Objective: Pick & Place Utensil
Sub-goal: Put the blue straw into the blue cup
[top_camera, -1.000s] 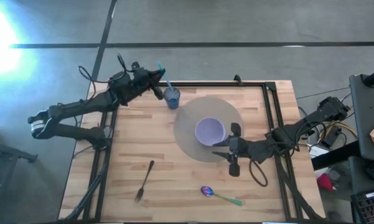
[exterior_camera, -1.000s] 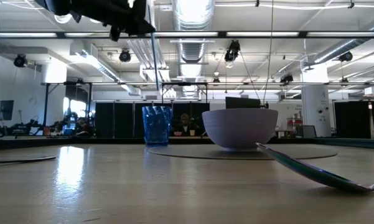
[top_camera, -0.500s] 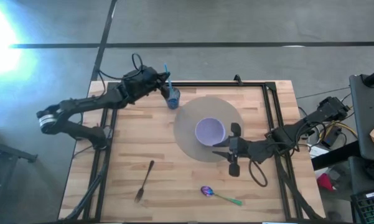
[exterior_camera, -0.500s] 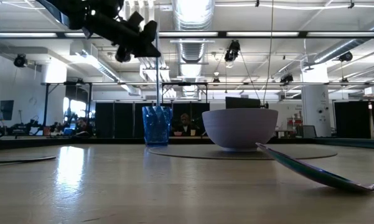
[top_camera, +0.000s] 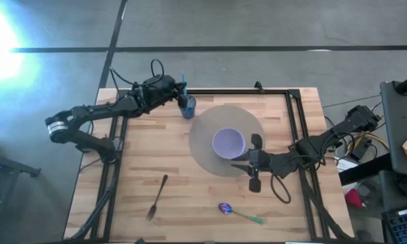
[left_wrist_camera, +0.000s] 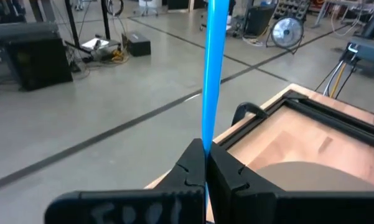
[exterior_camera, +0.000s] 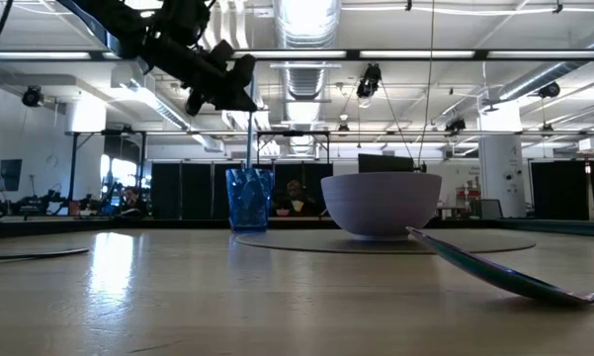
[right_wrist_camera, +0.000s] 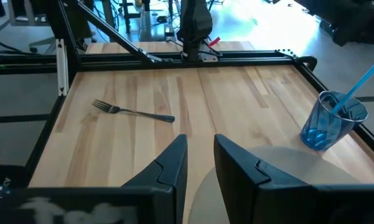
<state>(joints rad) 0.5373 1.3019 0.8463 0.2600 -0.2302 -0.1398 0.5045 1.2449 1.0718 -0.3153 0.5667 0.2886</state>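
**Blue utensil pinched over the cup**

At the table's far left corner, the left hand (top_camera: 177, 93) is pressed together on a slim blue utensil handle (left_wrist_camera: 211, 74), its fingers (left_wrist_camera: 190, 168) clamped on the upper part while the top rises straight up. The utensil's lower end stands inside the translucent blue cup (top_camera: 187, 106), which sits upright on the wooden table (top_camera: 142, 149) just beside the rim of the round grey mat (top_camera: 206, 152). In the low view the hand (exterior_camera: 239, 91) hangs directly above the cup (exterior_camera: 248, 198).

On the mat stands a pale lavender bowl (top_camera: 228, 143). The right hand (top_camera: 247, 167) hangs over the mat's near right edge, just beside the bowl, its fingers (right_wrist_camera: 174, 165) a narrow gap apart and pinching nothing.

Nearer the front edge, a dark fork (top_camera: 157, 197) lies on the bare wood at left, and a spoon with a purple bowl and green handle (top_camera: 238, 212) lies well apart from it at right
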